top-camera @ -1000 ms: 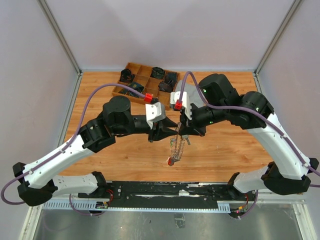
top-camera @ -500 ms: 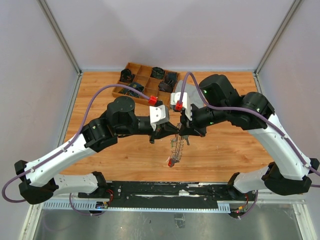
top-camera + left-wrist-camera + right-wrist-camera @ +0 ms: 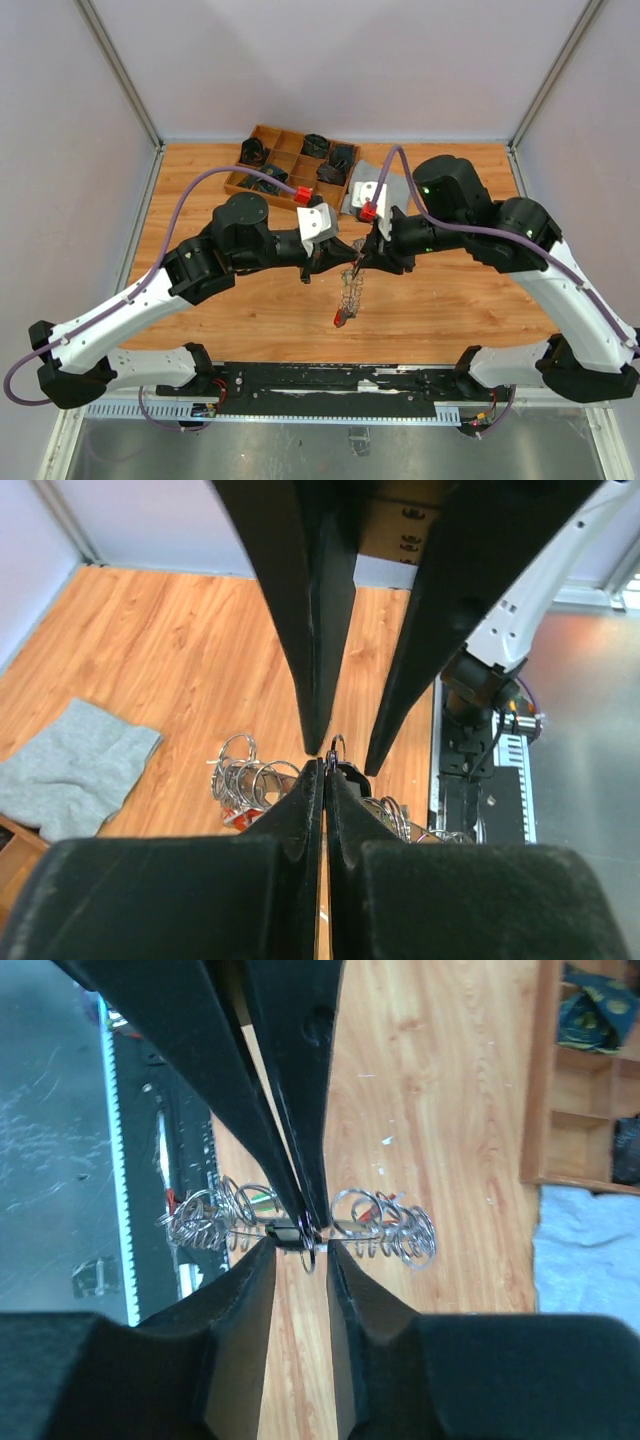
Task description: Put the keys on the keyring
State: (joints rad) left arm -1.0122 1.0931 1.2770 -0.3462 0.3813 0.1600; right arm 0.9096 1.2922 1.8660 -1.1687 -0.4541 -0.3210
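From above, I see my two arms meet over the middle of the worktop (image 3: 450, 310). The left tool (image 3: 336, 263) and the right tool (image 3: 362, 261) are tip to tip. The keyring (image 3: 350, 290) hangs just under the spot where they meet. It is a silvery bunch with a red tag (image 3: 340, 321) at its low end. A wooden tray (image 3: 275, 165) sits at the far side with dark things in its boxes. A grey cloth (image 3: 364, 178) lies just beside the tray.

In the left wrist view, the left tool (image 3: 323, 772) has its two fingers pressed tight together. They pinch a small ring (image 3: 335, 746) at the top of the keyring (image 3: 245, 778). The keyring's wire loops show on both sides below. The right tool (image 3: 343, 757) comes in from above. Its fingers stand a little apart, one on each side of the small ring. I cannot tell if they touch it. The grey cloth (image 3: 70, 770) lies on the worktop at the left.

In the right wrist view, the right tool (image 3: 300, 1252) shows a gap between its fingers, and the small ring (image 3: 305, 1245) sits in that gap. The left tool (image 3: 306, 1222) comes down from the top with its tips shut at that ring. The keyring (image 3: 390, 1228) stretches out to both sides as a row of wire loops. The tray (image 3: 545, 1080) is at the right, with the cloth (image 3: 590, 1250) below it.
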